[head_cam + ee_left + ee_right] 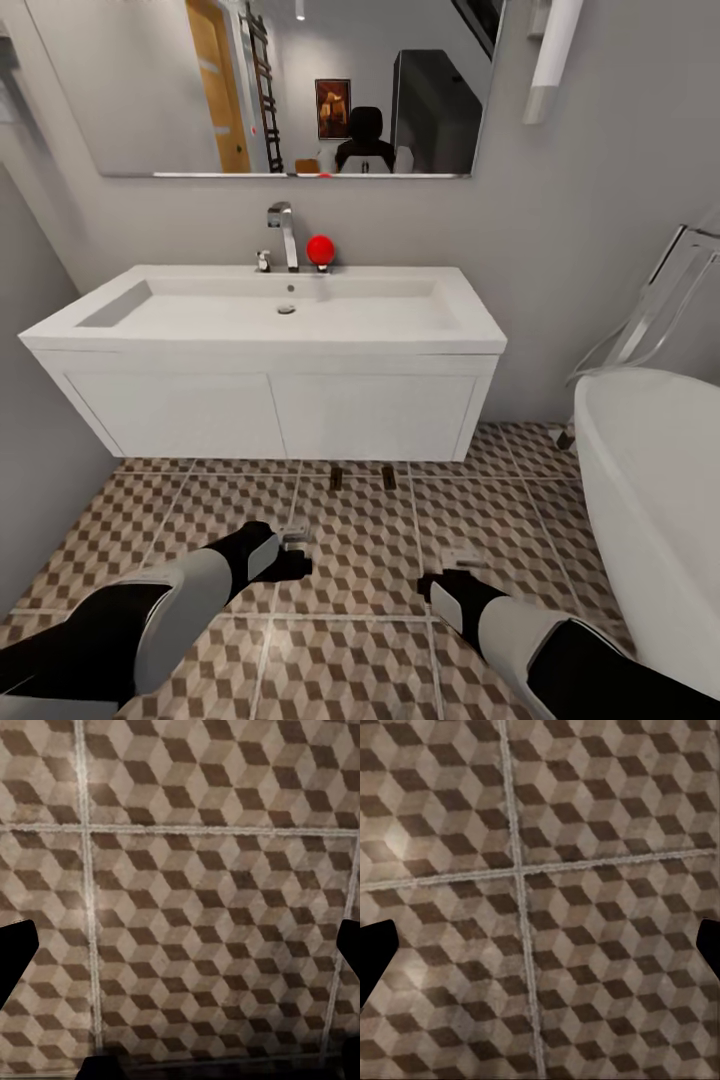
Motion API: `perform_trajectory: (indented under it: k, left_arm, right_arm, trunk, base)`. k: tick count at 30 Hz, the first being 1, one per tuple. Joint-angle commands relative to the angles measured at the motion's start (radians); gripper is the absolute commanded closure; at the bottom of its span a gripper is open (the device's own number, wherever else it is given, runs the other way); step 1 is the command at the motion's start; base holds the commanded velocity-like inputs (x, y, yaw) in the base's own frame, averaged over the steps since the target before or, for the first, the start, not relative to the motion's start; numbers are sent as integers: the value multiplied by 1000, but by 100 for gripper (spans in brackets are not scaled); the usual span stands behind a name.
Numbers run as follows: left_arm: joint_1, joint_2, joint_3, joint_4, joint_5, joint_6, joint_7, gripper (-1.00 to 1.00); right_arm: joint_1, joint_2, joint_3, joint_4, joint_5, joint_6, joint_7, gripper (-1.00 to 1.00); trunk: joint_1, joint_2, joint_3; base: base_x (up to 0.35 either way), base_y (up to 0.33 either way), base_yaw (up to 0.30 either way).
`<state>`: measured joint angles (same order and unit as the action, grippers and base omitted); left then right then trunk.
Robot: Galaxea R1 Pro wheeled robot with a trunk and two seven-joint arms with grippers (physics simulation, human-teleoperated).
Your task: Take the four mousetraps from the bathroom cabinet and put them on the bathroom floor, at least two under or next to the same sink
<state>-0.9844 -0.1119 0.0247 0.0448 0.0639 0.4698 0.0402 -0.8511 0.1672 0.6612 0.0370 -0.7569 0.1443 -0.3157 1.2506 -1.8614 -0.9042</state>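
Already two dark mousetraps (362, 478) lie under the sink (270, 315); both claws, left gripper (296, 552) and right gripper (447, 580), hang spread and empty, and a low sweep could knock the traps.

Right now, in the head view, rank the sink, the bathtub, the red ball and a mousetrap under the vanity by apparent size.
1. Sink
2. Bathtub, cropped by the frame and nearer, so its rank against the sink is unsure
3. Red ball
4. Mousetrap, smallest

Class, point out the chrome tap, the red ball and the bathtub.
chrome tap (287, 232): head view, upright spout.
red ball (320, 250): head view, its centre.
bathtub (650, 470): head view, outer white wall.
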Motion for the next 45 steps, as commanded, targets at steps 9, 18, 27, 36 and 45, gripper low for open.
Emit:
perform_trajectory:
  k: [9, 18, 27, 36, 45]
  left_arm:
    - [36, 2, 5, 3, 9, 1, 8, -100]
    - [65, 34, 6, 3, 37, -2, 9, -100]
    - [94, 50, 5, 2, 70, -6, 10, -100]
    - [110, 53, 4, 4, 75, -6, 10, -100]
    - [144, 62, 4, 3, 76, -7, 10, -100]
  right_arm:
    - [37, 0, 9, 1, -3, 3, 2, -100]
    - [56, -16, 9, 1, -1, 1, 4, -100]
    - [125, -49, 9, 0, -2, 0, 7, -100]
    - [158, -78, 8, 0, -4, 1, 10, -100]
    - [190, -95, 8, 0, -6, 1, 12, -100]
  trunk:
    - [-35, 63, 28]
    - [-69, 126, 56]
    - [-104, 189, 84]
    - [-138, 252, 112]
    - [-173, 315, 140]
  base:
    - [-60, 0, 0]
    - [-27, 0, 0]
    - [-2, 0, 0]
    - [0, 0, 0]
    - [0, 0, 0]
